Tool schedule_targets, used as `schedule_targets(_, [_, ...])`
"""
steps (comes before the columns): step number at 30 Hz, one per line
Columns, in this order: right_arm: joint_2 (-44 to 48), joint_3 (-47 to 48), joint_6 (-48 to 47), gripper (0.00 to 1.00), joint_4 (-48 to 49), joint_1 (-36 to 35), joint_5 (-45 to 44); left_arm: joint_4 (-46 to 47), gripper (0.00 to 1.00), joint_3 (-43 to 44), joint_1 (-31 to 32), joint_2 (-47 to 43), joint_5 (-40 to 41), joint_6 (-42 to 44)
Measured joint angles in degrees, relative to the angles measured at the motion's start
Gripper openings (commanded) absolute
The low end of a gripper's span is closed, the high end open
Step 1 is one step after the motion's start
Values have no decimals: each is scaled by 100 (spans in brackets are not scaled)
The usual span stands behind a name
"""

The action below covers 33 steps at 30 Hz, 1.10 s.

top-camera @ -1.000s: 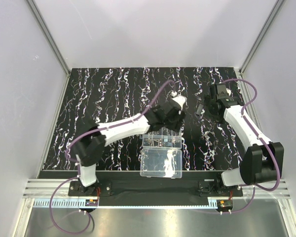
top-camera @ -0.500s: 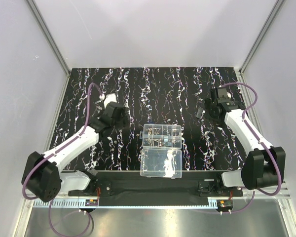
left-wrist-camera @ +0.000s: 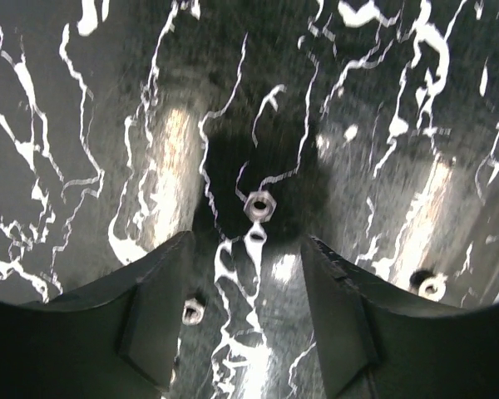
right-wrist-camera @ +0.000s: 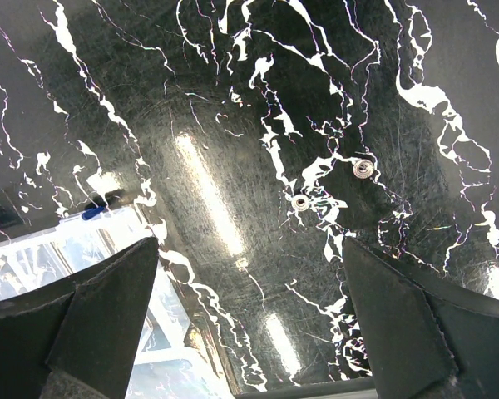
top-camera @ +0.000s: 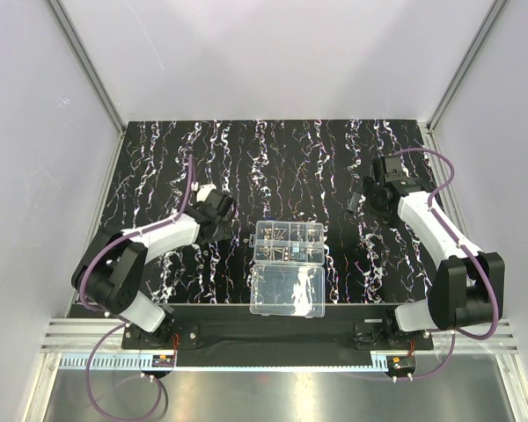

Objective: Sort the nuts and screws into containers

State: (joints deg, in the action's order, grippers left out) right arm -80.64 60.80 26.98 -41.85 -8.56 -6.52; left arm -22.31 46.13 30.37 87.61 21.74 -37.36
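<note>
At the middle of the black, white-and-purple-streaked tabletop point(top-camera: 158, 158), toward the near edge: a clear plastic organizer box point(top-camera: 289, 223). Lies open, divided half on the far side, plain lid half point(top-camera: 288, 292) folded out toward the arm bases. Holds small dark and silvery bits in its cells point(top-camera: 273, 236), too small from above to tell screws from nuts.

Just left of the box: the left arm point(top-camera: 158, 234), bent low over the tabletop. Left jaws apart, clamped on nothing. Seen from that wrist, a silvery hex nut point(left-wrist-camera: 259, 204) flat on the surface, just ahead of the fingertips and in line with the gap between them, touching neither. Farther back, a second nut point(left-wrist-camera: 193, 312) tight against the inner side of one finger point(left-wrist-camera: 154, 307); whether touching, impossible to tell. Outside the other finger point(left-wrist-camera: 341, 316), near the edge of the view, a third nut point(left-wrist-camera: 432, 287).

Right of the box and farther from the bases: the right arm point(top-camera: 427, 224). Right jaws spread wide, nothing between them. Below them, a small ring-shaped nut point(right-wrist-camera: 300, 200) and, near it, a twin nut point(right-wrist-camera: 363, 168), both loose on the surface, ahead of the fingers. At the lower left of that wrist view, a corner of the organizer box, well apart from the two nuts.
</note>
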Motion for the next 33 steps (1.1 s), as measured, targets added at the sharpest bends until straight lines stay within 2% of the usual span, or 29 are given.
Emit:
schedule_targets(8, [-2,2,2,100,-4,0,-7,299,50,271,-70,378,42,157])
schedule_targets(16, [-2,4,9,100,-55,0,-50,264,50,278,-70,417,35,175])
schedule_targets(23, [-2,7,28,100,-105,0,-50,271,45,260,-94,487,4,125])
schedule_targets(33, [-2,46,33,100,-127,0,-52,459,26,212,-98,511,-31,70])
